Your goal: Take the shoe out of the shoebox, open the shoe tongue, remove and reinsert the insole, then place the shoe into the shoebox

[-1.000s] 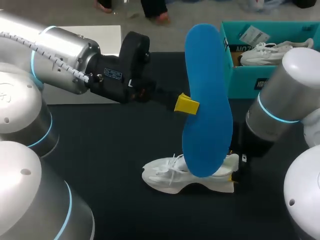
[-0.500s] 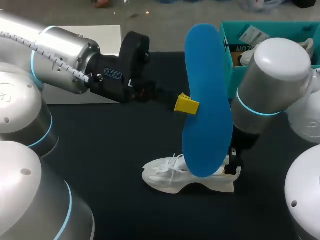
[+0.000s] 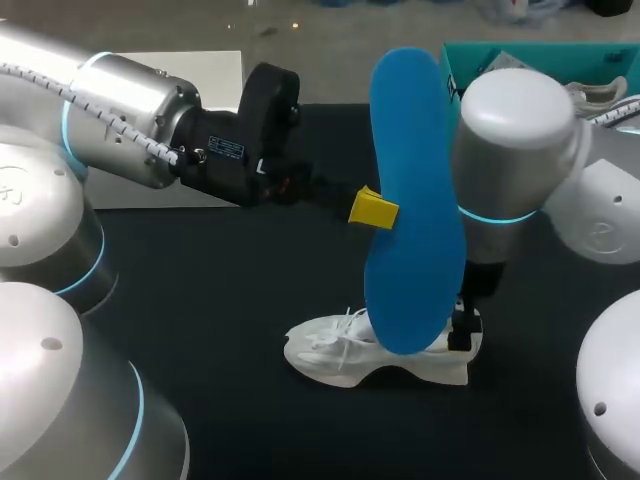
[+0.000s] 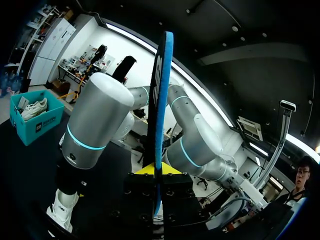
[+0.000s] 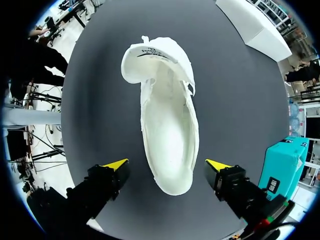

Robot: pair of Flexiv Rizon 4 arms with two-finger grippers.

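My left gripper [image 3: 373, 209] is shut on a blue insole [image 3: 415, 200] and holds it upright above the table; in the left wrist view the insole [image 4: 161, 100] shows edge-on between the closed yellow tips of that gripper [image 4: 155, 172]. A white shoe [image 3: 340, 355] lies on the dark table under the insole. My right gripper [image 5: 167, 165] hangs open over the heel of the shoe [image 5: 167, 125], one finger on each side and clear of it. The tongue [image 5: 150, 57] is folded forward and the inside is bare. In the head view the right gripper [image 3: 462, 335] is partly hidden behind the insole.
A teal shoebox [image 3: 600, 48] stands at the back right, mostly behind my right arm, with another white shoe [image 3: 600, 95] in it. The same shoebox [image 5: 280, 165] shows beside the right gripper. A white board [image 3: 215, 75] lies at the back left.
My right arm has swung leftward, its wrist now standing over the shoe's heel and covering more of the shoebox. The left arm and the insole have not moved.
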